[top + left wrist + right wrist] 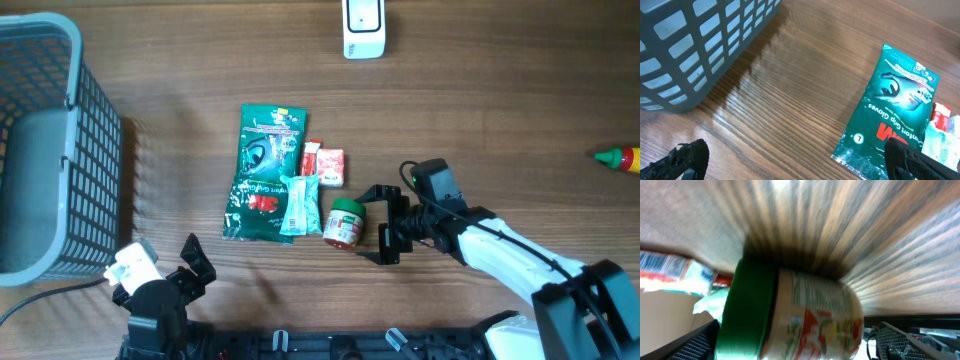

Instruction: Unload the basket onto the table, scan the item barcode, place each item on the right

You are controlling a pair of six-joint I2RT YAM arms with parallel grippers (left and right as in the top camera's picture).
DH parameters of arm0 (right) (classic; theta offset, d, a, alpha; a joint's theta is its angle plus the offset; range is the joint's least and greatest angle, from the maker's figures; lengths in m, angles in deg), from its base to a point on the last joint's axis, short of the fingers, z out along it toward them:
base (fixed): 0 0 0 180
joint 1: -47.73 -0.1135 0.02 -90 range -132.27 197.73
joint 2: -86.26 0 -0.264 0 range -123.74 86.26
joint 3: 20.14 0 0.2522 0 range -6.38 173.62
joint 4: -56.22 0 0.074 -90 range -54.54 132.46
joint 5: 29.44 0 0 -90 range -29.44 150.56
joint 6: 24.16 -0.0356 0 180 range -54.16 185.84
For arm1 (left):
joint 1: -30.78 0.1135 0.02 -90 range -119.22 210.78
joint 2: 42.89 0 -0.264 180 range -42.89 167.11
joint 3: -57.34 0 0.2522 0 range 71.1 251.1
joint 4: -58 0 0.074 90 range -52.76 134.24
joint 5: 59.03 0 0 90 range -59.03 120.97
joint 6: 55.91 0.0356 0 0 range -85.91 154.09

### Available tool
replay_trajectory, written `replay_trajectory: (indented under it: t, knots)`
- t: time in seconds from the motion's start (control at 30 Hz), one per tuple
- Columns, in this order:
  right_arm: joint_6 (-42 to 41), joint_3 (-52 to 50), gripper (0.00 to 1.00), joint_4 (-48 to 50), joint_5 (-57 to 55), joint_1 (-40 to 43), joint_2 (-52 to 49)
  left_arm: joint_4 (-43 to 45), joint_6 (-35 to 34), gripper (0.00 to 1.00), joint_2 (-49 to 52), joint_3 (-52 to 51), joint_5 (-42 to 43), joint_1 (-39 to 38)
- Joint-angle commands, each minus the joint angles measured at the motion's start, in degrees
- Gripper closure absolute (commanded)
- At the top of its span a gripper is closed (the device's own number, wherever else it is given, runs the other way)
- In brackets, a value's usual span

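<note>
The right gripper [382, 225] has its fingers [694, 344] spread wide and holds nothing. A jar [345, 223] with a green lid lies on its side on the table [500, 100] just ahead of the fingertips, in line with the gap between them. In the right wrist view it fills the space between the two fingers, lid toward the left finger; whether either finger touches it cannot be told. Beyond the jar, farther from the tips, lie a pale sachet [300, 205], a red pack [326, 165] and a green gloves pack [262, 170], close together.

The left gripper [160, 275] is also spread wide and empty, with its fingers [686, 159] above bare wood. The gloves pack lies ahead of the right finger, and a grey basket [100, 160] stands ahead of the left one. A white device [363, 28] sits well beyond both grippers at the table's far edge. A red bottle [622, 158] lies well off to the right arm's outer side.
</note>
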Motion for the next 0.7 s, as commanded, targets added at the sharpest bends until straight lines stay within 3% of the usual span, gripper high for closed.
replay_trajectory:
  t: [0.0,0.67]
  knots:
    - [-0.74,-0.42,0.0,0.22,-2.38,-1.31,-2.38,0.11,-0.57,0.0,-0.42,-0.31,-0.74,0.31]
    - [-0.57,-0.39,0.0,5.64,-3.23,-5.42,-2.43,0.11,-0.59,0.0,-0.42,-0.31,-0.74,0.31]
